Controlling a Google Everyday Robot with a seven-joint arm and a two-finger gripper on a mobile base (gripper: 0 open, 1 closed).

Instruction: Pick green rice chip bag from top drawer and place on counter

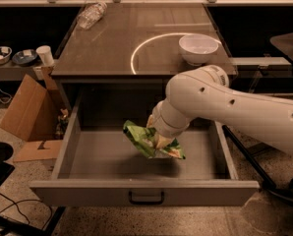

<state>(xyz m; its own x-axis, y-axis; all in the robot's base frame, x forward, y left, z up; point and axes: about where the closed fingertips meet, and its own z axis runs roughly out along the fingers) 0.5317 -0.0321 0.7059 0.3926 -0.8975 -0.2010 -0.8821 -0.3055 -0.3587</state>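
The crinkled light-green foil rice chip bag (147, 140) is pinched between the jaws of the two-finger gripper (159, 137) and hangs clear of the floor of the wide grey metal top drawer (77, 193). It is best raised straight up past the edge of the glossy grey-brown counter (112, 43) at 12 o'clock before being carried inward. The white round bowl (199, 48) at 1 o'clock is to be avoided.

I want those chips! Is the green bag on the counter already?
No, the green rice chip bag hangs in the gripper above the open top drawer, not on the counter.
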